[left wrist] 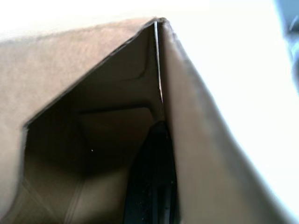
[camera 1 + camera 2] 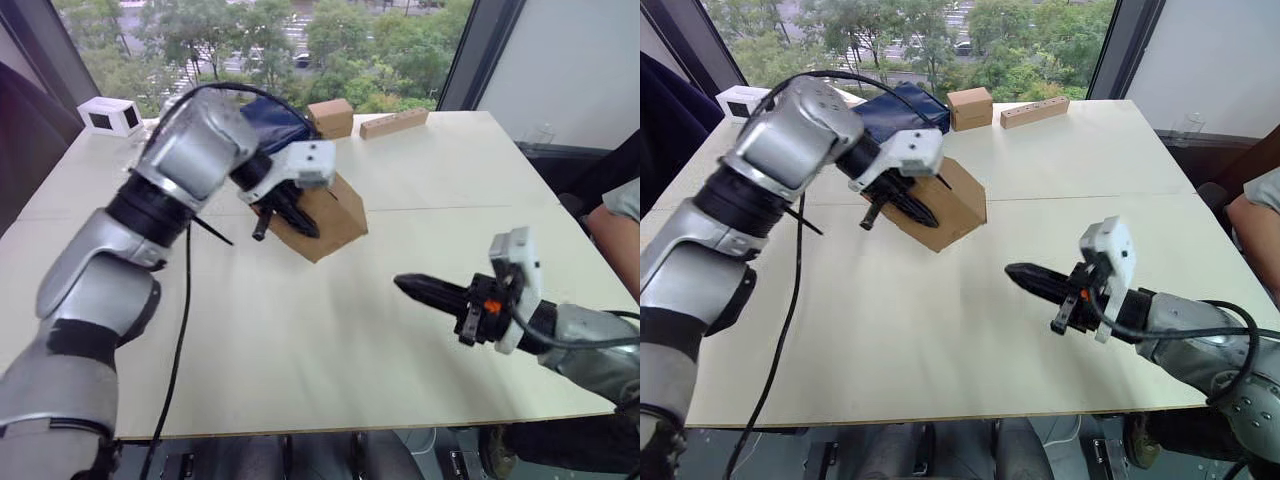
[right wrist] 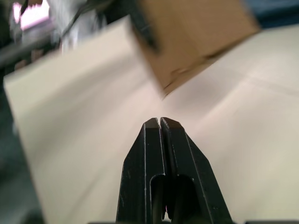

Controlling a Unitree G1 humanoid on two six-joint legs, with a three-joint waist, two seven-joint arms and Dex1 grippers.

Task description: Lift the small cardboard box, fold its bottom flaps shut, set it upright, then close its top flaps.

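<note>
Box: the small cardboard box [image 2: 325,217] is held tilted in the air above the table's middle, a little left of centre, its open end facing the left arm.
Left gripper: the left gripper [image 2: 285,215] is pinching one wall of the box, one finger [image 1: 152,179] reaching inside (the left wrist view is looking straight into the brown hollow) and the other lying against the outside.
Right gripper: the right gripper [image 2: 1025,277] is hovering over bare tabletop to the near right, well apart from the box, fingers pressed together; its wrist view is showing them closed tip to tip.
Open room: the table [image 2: 300,340] is lying bare across its near half and right side.
Far edge: one squarer tan box [image 2: 331,117], one long tan block [image 2: 394,123], one dark blue bag [image 2: 895,108], one white device [image 2: 110,116].
Right edge: a person's arm [image 2: 618,215] is showing beside the table.
</note>
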